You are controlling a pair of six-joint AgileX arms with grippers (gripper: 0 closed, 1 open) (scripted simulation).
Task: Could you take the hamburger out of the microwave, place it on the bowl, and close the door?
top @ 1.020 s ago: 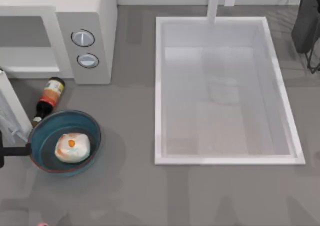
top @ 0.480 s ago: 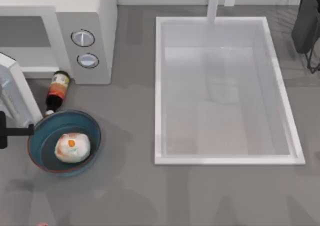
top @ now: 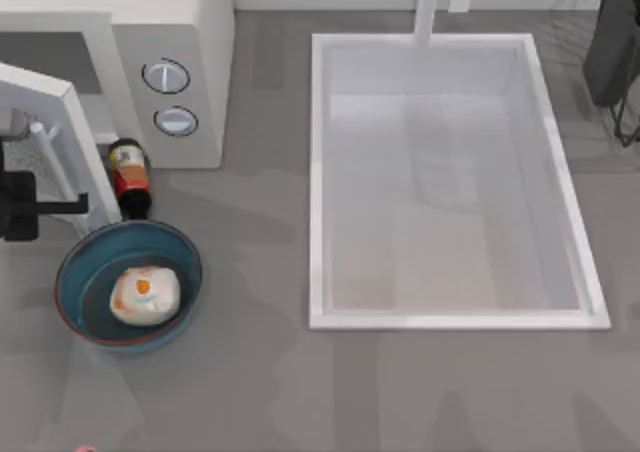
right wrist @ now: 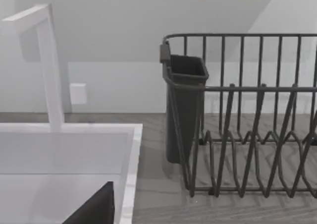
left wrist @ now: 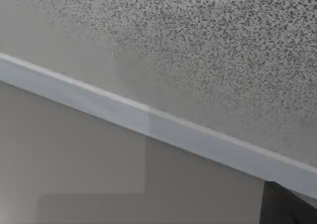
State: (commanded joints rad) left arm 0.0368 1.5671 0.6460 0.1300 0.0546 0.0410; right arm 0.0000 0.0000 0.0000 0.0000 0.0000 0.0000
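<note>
Top view has the hamburger [top: 145, 296] sitting in the bowl [top: 128, 284]; the door [top: 62, 137] stands half-swung at the microwave [top: 170, 32]; left gripper [top: 20, 205] cut off at the edge, finger state unreadable.

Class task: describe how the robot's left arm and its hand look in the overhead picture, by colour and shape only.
The left hand is matt black: a blocky square body with a thin straight black bar running from it toward the white microwave door. No cables or markings can be made out.
</note>
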